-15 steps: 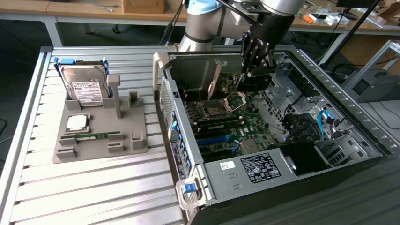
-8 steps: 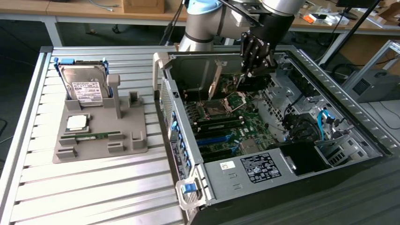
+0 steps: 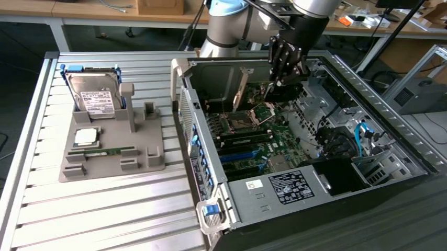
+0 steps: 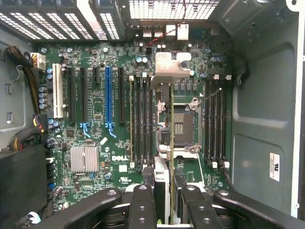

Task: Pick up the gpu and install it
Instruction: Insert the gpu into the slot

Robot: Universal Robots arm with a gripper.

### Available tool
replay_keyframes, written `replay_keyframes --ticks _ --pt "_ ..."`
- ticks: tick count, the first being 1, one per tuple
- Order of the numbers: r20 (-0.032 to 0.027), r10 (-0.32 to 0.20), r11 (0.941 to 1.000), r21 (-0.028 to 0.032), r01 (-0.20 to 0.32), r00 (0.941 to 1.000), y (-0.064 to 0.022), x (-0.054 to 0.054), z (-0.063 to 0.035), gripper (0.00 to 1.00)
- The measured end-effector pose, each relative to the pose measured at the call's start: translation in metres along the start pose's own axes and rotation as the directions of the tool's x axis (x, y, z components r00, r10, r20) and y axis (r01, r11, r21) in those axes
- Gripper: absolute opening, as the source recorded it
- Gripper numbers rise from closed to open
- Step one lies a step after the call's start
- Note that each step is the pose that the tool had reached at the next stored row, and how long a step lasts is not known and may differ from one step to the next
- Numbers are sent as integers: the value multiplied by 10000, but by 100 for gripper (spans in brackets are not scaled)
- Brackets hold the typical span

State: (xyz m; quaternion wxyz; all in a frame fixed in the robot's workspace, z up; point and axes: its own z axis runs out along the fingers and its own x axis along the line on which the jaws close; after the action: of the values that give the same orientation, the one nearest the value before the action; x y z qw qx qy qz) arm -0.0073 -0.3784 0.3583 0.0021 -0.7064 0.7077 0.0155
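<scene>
Black claw (image 4: 163, 191) of mine pinches the gpu (image 4: 171, 114) edge-on; below it, the open case (image 4: 257, 119) holds the green motherboard (image 4: 95, 138).

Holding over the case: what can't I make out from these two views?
- gpu: edge-on in the wrist view, faces hidden; in the exterior view the gripper covers its top.
- Gap from gpu to motherboard: neither view tells.
- hard drive label text: too small, exterior view.
</scene>
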Motion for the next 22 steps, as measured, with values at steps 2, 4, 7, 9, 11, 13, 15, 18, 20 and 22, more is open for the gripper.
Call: replay_keyframes --ticks 2,4,7,9,11,13,15,18,20,22 --pt "0 0 10000 0 0 10000 0 8 0 27" --pt "0 0 10000 0 0 10000 0 19 0 27" --pt "-1 0 10000 0 0 10000 0 42 -1 27" --pt "0 0 10000 0 0 10000 0 59 0 27" --pt "1 1 10000 0 -1 10000 0 70 0 27" --pt "0 1 10000 0 -1 10000 0 79 1 27" --pt "0 0 10000 0 0 10000 0 86 2 27" --pt "-1 0 10000 0 0 10000 0 92 3 27" --pt "-1 0 10000 0 0 10000 0 95 4 27" --pt "0 0 10000 0 0 10000 0 99 5 27"
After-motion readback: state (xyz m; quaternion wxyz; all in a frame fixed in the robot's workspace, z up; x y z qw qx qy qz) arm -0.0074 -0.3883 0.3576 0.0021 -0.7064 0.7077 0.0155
